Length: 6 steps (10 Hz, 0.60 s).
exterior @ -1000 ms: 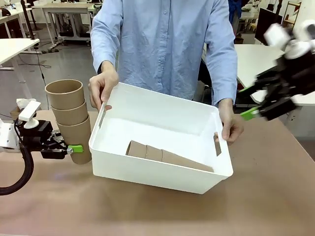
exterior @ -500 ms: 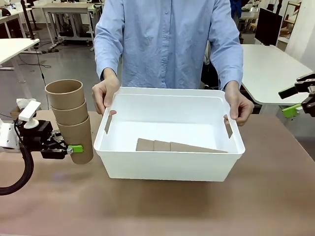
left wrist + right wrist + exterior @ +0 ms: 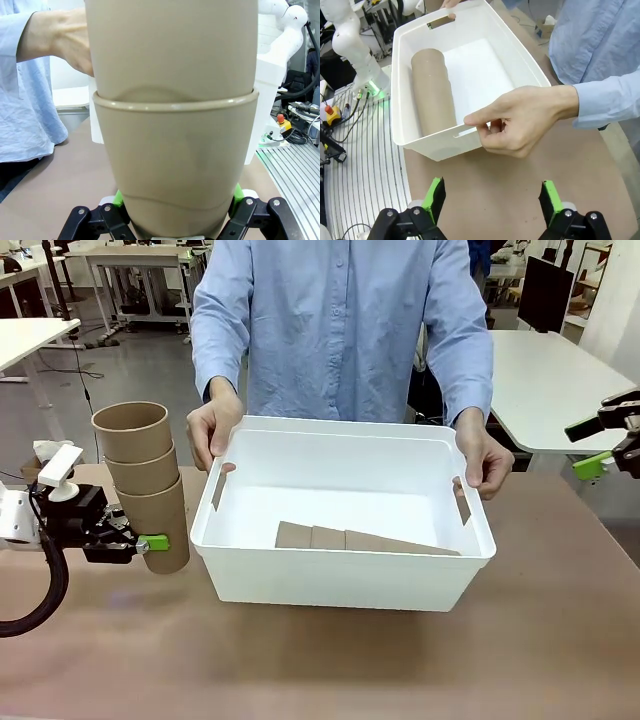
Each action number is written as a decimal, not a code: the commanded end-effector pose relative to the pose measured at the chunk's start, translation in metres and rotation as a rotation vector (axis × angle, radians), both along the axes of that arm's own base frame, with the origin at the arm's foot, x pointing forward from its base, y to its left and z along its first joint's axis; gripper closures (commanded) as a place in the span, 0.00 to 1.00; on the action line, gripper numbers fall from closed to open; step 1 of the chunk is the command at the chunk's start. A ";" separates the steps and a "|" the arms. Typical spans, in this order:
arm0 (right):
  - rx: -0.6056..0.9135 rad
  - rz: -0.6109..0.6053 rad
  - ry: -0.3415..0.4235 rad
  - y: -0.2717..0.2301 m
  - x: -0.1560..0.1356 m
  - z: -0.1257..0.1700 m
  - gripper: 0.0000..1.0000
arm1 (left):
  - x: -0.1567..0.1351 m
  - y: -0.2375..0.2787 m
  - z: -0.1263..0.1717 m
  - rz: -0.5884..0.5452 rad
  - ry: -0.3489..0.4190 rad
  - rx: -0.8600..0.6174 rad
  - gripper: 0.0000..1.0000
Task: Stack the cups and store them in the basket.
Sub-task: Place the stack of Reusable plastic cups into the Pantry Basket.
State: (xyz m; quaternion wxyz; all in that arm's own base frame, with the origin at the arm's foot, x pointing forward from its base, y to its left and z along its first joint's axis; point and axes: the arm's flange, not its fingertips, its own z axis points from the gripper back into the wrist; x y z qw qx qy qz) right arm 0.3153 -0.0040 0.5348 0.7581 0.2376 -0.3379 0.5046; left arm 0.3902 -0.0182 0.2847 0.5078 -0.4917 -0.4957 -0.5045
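Note:
A stack of three tan cups (image 3: 140, 480) is held upright above the table's left, and my left gripper (image 3: 150, 542) is shut on the lowest one. In the left wrist view the stack of cups (image 3: 175, 150) sits between the green pads (image 3: 118, 198). The white basket (image 3: 330, 580) is held up over mid-table, a person's hands (image 3: 212, 425) gripping both its ends. Another stack of cups (image 3: 360, 538) lies on its side inside the basket. My right gripper (image 3: 605, 445) hangs open at the far right, apart from the basket. In the right wrist view the right gripper (image 3: 492, 200) is wide open before the basket (image 3: 420, 145), the lying cups (image 3: 432, 95) and a hand (image 3: 520, 120).
The person in a light blue shirt (image 3: 340, 330) stands at the table's far edge behind the basket. The brown tabletop (image 3: 330, 660) lies bare in front of the basket. White tables (image 3: 540, 370) stand behind on the right.
The person has levelled the tilted basket and turned it square above the table. My right gripper has drawn back to the far right. The left gripper and its cups have not moved.

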 end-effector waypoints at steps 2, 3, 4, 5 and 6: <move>-0.006 -0.010 -0.005 0.000 0.000 0.001 0.00 | -0.001 -0.001 0.004 -0.003 -0.013 -0.011 0.16; -0.006 -0.010 -0.005 0.000 0.000 0.001 0.00 | -0.001 -0.001 0.004 -0.003 -0.013 -0.011 0.16; -0.006 -0.010 -0.005 0.000 0.000 0.001 0.00 | -0.001 -0.001 0.004 -0.003 -0.013 -0.011 0.16; -0.006 -0.010 -0.005 0.000 0.000 0.001 0.00 | -0.001 -0.001 0.004 -0.003 -0.013 -0.011 0.16; -0.006 -0.010 -0.005 0.000 0.000 0.001 0.00 | -0.001 -0.001 0.004 -0.003 -0.013 -0.011 0.16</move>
